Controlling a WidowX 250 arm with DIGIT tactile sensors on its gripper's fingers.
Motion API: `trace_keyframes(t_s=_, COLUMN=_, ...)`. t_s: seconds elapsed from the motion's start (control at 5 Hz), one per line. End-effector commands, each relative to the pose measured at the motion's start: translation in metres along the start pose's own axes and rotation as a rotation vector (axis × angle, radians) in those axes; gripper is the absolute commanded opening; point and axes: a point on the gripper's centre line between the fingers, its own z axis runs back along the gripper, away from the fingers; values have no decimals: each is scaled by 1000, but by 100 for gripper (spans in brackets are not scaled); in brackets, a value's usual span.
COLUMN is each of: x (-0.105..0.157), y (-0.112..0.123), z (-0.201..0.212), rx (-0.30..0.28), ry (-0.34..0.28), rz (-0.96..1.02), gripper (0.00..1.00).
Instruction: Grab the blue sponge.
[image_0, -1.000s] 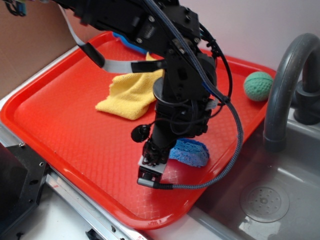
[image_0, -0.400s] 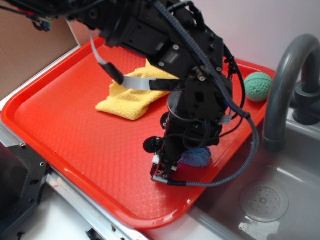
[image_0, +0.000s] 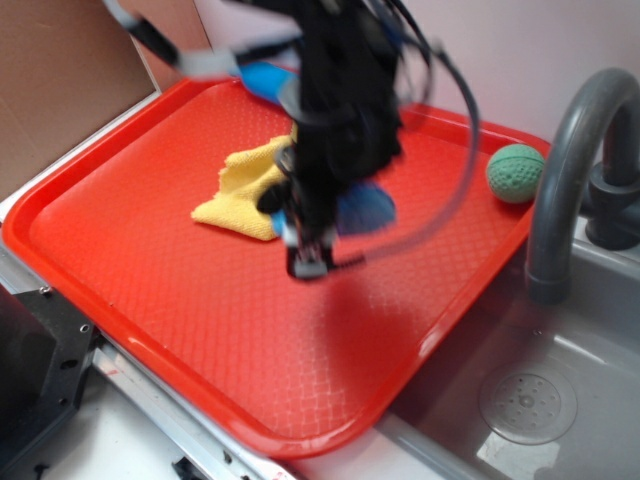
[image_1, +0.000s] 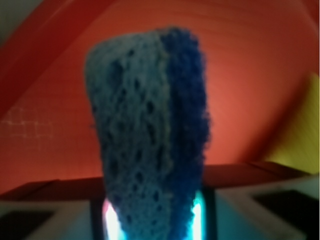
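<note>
The blue sponge (image_1: 147, 135) fills the wrist view, light-blue porous foam with a darker blue layer on its right side, pinched at its lower end between my jaws. My gripper (image_1: 152, 220) is shut on it. In the exterior view the arm is motion-blurred, the gripper (image_0: 345, 215) is above the red tray (image_0: 150, 250), and the sponge (image_0: 365, 207) hangs in the air beside the black wrist, clear of the tray floor.
A yellow cloth (image_0: 240, 190) lies on the tray behind the arm. A green ball (image_0: 516, 172) sits at the tray's far right corner. A smooth blue object (image_0: 262, 75) lies at the back. A grey faucet (image_0: 570, 160) and sink (image_0: 530, 400) are to the right.
The gripper came down over the sponge at the tray's right side, closed on it, and has now lifted it up and back toward the tray's middle.
</note>
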Motion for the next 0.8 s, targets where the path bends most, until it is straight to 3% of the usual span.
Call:
trace_keyframes(t_s=0.0, x=-85, y=16, z=87, rx=-133, ry=-335, rz=495, gripper=0)
trace_keyframes(t_s=0.2, x=-114, y=20, z=97, rx=-183, ry=-369, rz=696, gripper=0)
trace_keyframes(t_s=0.4, x=-119, y=20, z=96, rx=-209, ry=-300, rz=838, gripper=0)
trace_keyframes(t_s=0.6, x=-124, y=34, z=96, rx=-269, ry=-196, rz=773, gripper=96)
